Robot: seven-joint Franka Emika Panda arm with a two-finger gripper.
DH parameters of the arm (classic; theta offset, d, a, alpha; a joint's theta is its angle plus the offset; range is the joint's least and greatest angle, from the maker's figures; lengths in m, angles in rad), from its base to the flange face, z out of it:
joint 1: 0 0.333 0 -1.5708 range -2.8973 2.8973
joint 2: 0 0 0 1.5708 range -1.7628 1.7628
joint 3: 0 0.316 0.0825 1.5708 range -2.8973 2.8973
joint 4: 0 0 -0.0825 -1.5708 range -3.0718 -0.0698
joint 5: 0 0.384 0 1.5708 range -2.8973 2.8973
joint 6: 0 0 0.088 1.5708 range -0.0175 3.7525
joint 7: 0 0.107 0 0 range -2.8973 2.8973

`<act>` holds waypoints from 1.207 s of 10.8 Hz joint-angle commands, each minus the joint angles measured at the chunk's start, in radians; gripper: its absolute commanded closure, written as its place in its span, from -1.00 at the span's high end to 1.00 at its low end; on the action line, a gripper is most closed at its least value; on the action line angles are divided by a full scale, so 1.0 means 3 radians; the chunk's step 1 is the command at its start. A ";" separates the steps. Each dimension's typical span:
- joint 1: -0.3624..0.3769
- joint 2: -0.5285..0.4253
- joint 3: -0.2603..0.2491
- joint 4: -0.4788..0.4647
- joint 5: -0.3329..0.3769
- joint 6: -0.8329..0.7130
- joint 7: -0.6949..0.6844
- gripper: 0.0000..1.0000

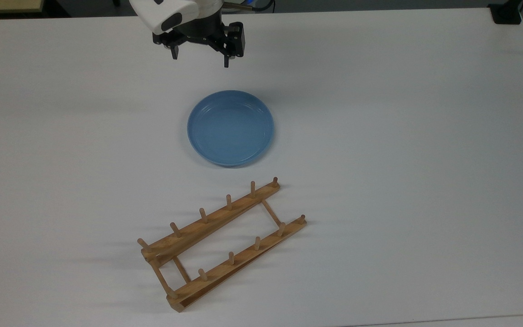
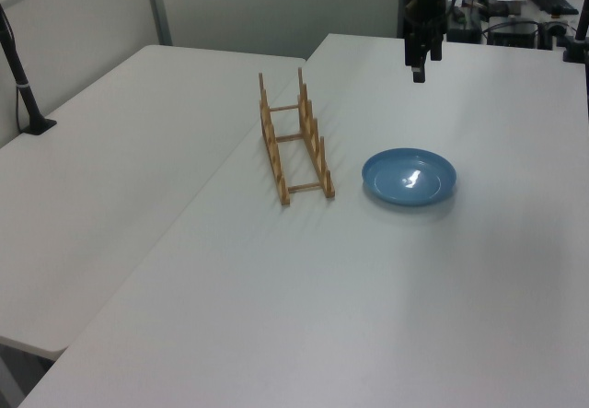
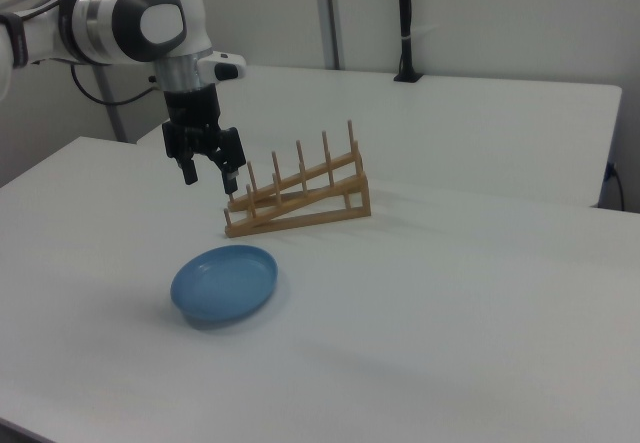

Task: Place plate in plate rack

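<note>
The tool [image 1: 200, 58] hangs above the white bench [image 1: 402, 150] with its two fingers spread apart, holding nothing. Below it and a little nearer the top view's bottom edge, the light-blue plate [image 1: 230, 128] lies flat on the bench — beyond the plate, farther from the tool, stands the wooden plate rack [image 1: 223, 243], its pegs upright.

Open gripper [image 1: 200, 55] hangs above bare bench [image 1: 379, 136], with clear air beneath it. Plate [image 1: 230, 128] lies flat with open bench on all sides, apart from the rack [image 1: 223, 243]. The rack's upright pegs are the sole obstruction, its slots unoccupied.
</note>
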 commanded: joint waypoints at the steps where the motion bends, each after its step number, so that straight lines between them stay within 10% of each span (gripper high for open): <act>1: -0.0036 -0.0021 0.0020 -0.0120 -0.0027 0.0165 -0.0202 1.00; 13: -0.0103 0.0087 -0.0097 -0.0125 0.0034 0.0216 -0.0617 0.95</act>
